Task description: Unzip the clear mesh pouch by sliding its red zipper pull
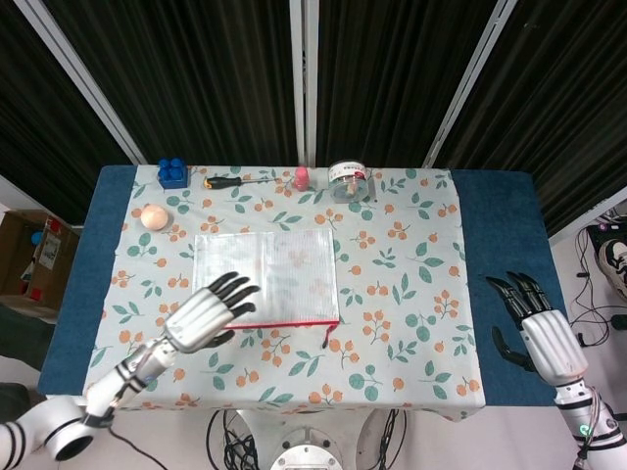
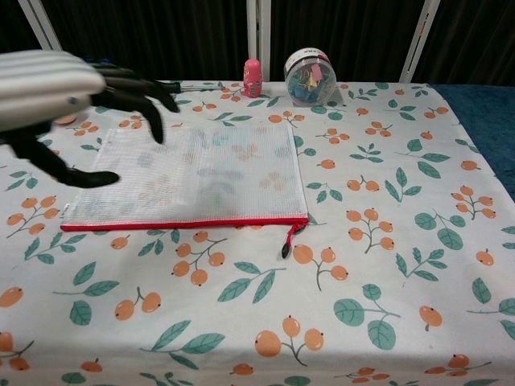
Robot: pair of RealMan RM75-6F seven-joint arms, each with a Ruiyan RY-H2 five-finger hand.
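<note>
The clear mesh pouch point(image 1: 269, 274) point(image 2: 193, 173) lies flat mid-table, its red zipper running along the near edge. The red zipper pull point(image 1: 326, 339) point(image 2: 288, 240) hangs off the near right corner, at the shut end. My left hand point(image 1: 208, 312) point(image 2: 60, 100) hovers over the pouch's near left corner, fingers spread, holding nothing. My right hand point(image 1: 534, 328) floats over the table's blue right margin, fingers apart and empty; it shows only in the head view.
Along the far edge stand a blue block point(image 1: 172, 172), a screwdriver point(image 1: 235, 180), a small pink bottle point(image 1: 302, 178) and a clear jar of clips point(image 1: 349, 181). An orange ball point(image 1: 154, 216) sits far left. A cardboard box point(image 1: 34, 257) is beside the table.
</note>
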